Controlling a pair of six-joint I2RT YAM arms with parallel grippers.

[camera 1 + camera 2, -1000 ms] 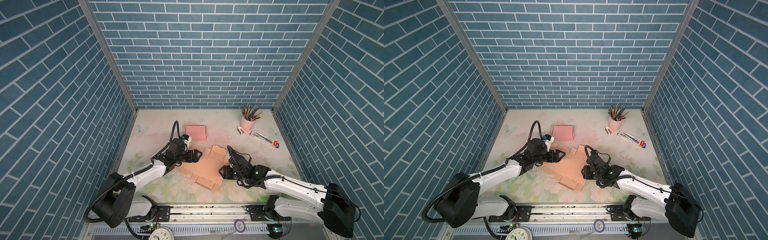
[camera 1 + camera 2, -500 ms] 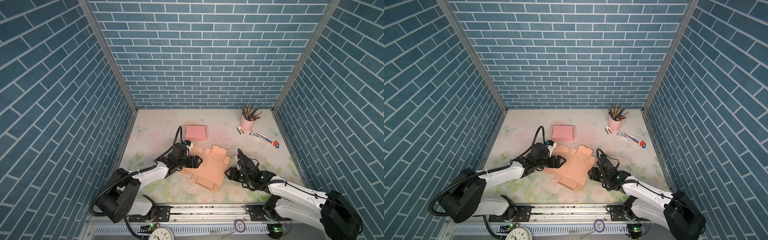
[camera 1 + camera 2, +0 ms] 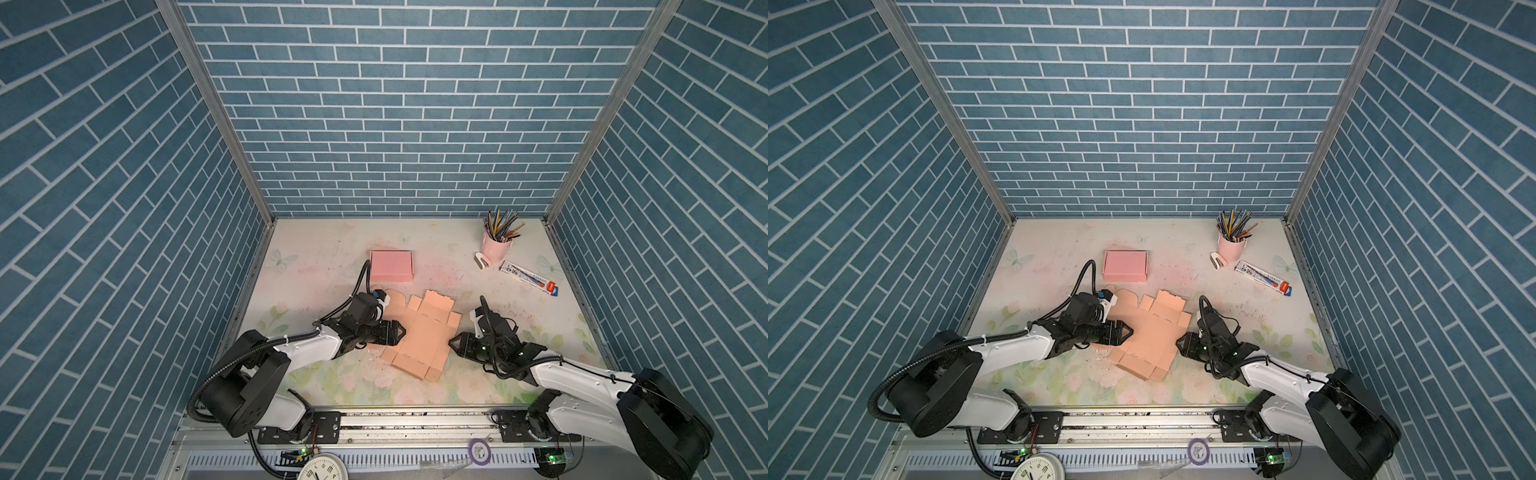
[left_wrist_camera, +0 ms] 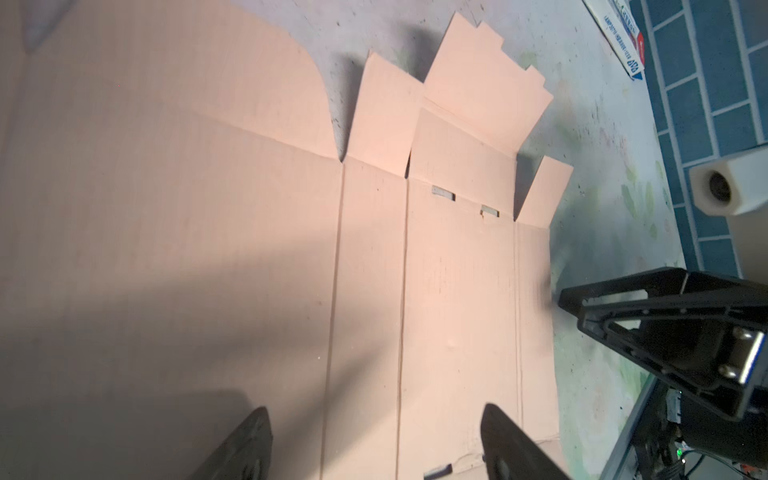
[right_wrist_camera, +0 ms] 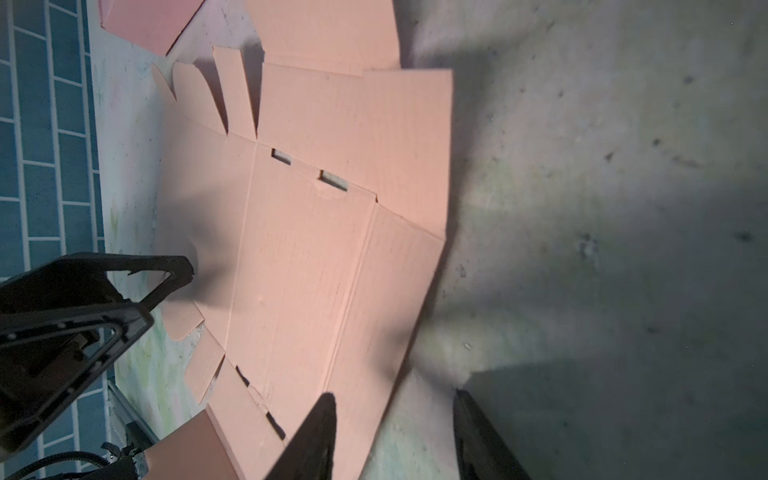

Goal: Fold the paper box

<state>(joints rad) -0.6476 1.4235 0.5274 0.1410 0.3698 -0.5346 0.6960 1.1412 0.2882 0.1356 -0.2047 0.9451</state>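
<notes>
The flat, unfolded peach cardboard box blank (image 3: 419, 338) is lying on the floral-print tabletop (image 3: 374, 382), right between the two pincers, with all its flaps spread out and its creases and little slots facing up. The left pincer (image 3: 397, 332) sits low at the blank's left edge with its jaws spread wide over the cardboard, nothing pinched between them as far as the wrist view shows (image 4: 374, 449). The right pincer (image 3: 455, 345) is at the opposite edge, jaws parted too; in its wrist view one black fingertip (image 5: 320, 428) is over the cardboard's edge and the other is over bare tabletop, so it's straddling the edge but not clamped on it. Beyond the left pincer, further back, there's a closed pink rectangular box (image 3: 391, 266). Well past the right pincer, toward the back corner, stand a pink cup full of pencils (image 3: 496, 243) and a white toothpaste carton (image 3: 528, 277).
</notes>
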